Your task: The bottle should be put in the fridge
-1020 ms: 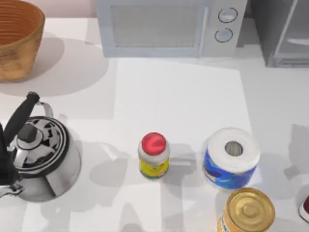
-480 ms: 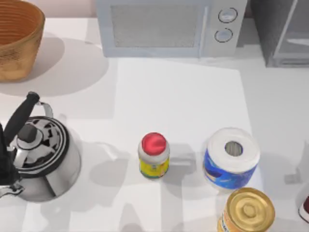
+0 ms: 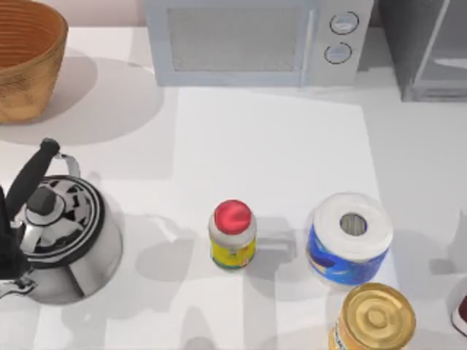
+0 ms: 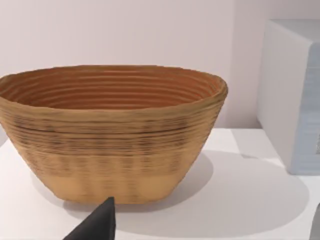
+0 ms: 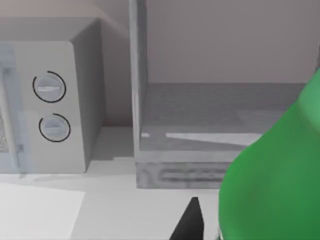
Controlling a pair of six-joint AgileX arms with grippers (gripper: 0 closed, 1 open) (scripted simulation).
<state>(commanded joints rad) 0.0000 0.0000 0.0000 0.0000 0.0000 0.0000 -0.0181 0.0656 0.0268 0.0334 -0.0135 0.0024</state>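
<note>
The green bottle (image 5: 272, 180) looms close in the right wrist view, beside a dark fingertip (image 5: 191, 222) of my right gripper (image 5: 255, 230), which is shut on it. Beyond it the dark grey fridge (image 5: 225, 125) faces the camera with its grey inside floor showing. From above, the fridge (image 3: 423, 51) stands at the table's back right corner. In the left wrist view my left gripper (image 4: 207, 231) is open, one dark fingertip (image 4: 100, 225) low in front of the basket.
A pale microwave (image 3: 255, 40) with two knobs sits left of the fridge. A woven basket (image 3: 25, 58) is at the back left, a steel kettle (image 3: 62, 233) at the front left. A red-capped jar (image 3: 233, 235), paper roll (image 3: 352, 235) and gold-lidded can (image 3: 373, 317) stand near the front.
Shadows at the table's right edge have shifted in the top view. The jar, paper roll, can and kettle have stayed put.
</note>
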